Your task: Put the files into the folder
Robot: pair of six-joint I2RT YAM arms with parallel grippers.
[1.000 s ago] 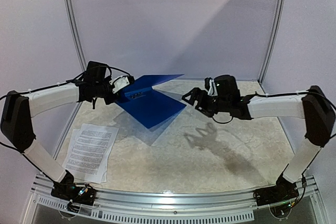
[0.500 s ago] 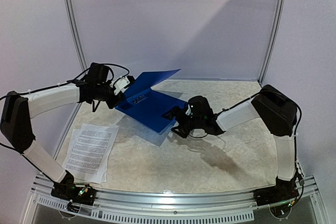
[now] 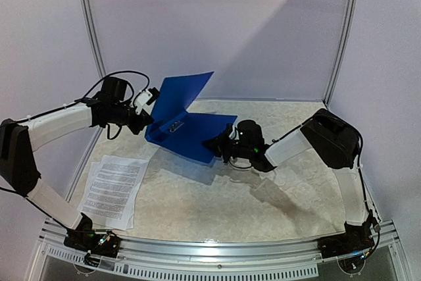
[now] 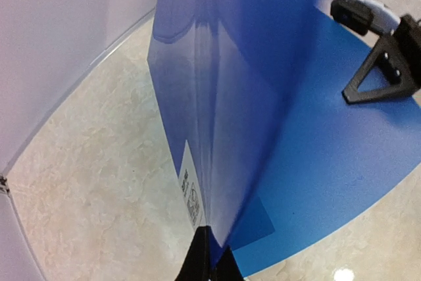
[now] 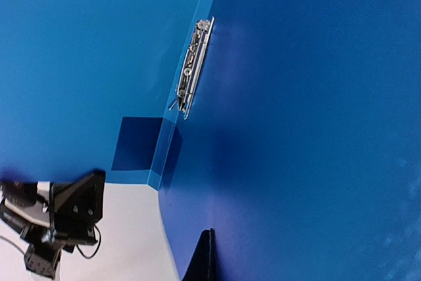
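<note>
Files (image 3: 113, 190) lying flat at the near-left corner of the table (image 3: 296, 208), outside the folder (image 3: 191, 133). Left end effector (image 3: 146, 106) pinching the folder's raised cover, toward the far-left corner. Right end effector (image 3: 216, 144) clamping closed on the lower cover's edge.

On the table (image 3: 276, 202) the files (image 3: 113, 190) lie front-left, the folder (image 3: 191, 133) apparently apart behind them.

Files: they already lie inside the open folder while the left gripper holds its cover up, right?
No. The files lie on the table at its front left, apart from the folder, as the top external view shows. The left gripper does hold the folder's cover up.
</note>
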